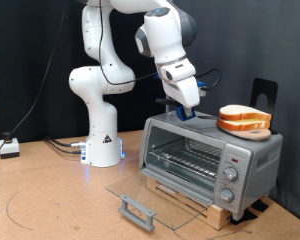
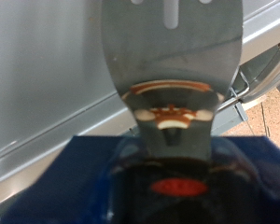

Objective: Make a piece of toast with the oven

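Note:
The silver oven [image 1: 252, 150] stands at the exterior view's right with its glass door [image 1: 140, 192] dropped open and flat, its grey handle [image 1: 137, 210] at the front. The wire rack [image 1: 185, 155] inside is bare. Two near-identical bread slices lie stacked on the oven's top at its right end: an upper slice [image 1: 240, 113] and a lower slice [image 1: 246, 127]. My gripper [image 1: 189, 108] hangs over the left part of the oven's top, shut on a black-handled tool [image 1: 187, 116]. In the wrist view its metal spatula blade [image 2: 173, 56] reaches out over the oven's silver top [image 2: 47, 84].
Two knobs [image 1: 230, 172] sit on the oven's right front. The oven rests on a wooden board [image 1: 205, 205]. A black stand [image 1: 262, 95] rises behind the bread. The robot base [image 1: 102, 140] and cables [image 1: 60, 145] are at the left.

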Tool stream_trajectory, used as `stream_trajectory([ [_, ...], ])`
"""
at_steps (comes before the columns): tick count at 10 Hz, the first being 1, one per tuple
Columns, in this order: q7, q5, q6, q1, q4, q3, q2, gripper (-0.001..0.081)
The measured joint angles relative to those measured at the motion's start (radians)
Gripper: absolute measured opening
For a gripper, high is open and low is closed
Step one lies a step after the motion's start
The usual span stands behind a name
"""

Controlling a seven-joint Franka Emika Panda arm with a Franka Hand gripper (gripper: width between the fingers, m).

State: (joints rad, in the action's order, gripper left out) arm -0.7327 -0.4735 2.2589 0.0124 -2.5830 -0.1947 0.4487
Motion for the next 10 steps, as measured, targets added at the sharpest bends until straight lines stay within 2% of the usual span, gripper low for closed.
stream_trajectory([
  [10,0.0,0.013,0.008,-0.01,0.019,0.0,0.0,0.0396],
])
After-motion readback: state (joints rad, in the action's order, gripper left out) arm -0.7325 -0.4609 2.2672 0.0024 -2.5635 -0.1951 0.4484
